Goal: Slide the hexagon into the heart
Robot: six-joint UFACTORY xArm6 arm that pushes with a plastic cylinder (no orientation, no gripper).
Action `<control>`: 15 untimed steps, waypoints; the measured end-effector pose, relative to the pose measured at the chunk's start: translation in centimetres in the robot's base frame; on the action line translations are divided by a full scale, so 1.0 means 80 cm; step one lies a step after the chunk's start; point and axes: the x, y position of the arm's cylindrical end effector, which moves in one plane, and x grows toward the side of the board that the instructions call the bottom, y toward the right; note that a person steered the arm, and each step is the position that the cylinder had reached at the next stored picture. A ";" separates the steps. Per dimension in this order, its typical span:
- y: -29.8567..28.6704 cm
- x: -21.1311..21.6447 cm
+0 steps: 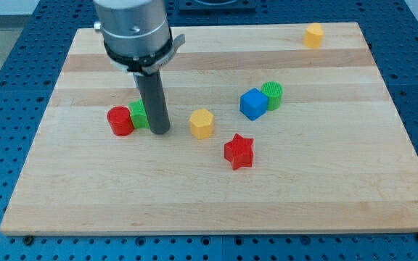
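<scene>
A yellow hexagon (202, 123) lies near the middle of the wooden board (216, 196). A second yellow block (313, 35), possibly the heart, sits far off at the view's top right. My tip (158, 133) rests on the board to the left of the hexagon with a small gap between them. It stands right beside a green block (138, 114), which the rod partly hides. My gripper is present.
A red cylinder (120, 120) touches the green block on its left. A red star (239, 151) lies below and right of the hexagon. A blue cube (252, 104) and a green cylinder (272, 95) sit together right of the hexagon.
</scene>
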 end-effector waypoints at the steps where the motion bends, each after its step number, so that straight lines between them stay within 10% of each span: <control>1: 0.012 0.024; 10: 0.247 -0.187; 15: 0.363 -0.153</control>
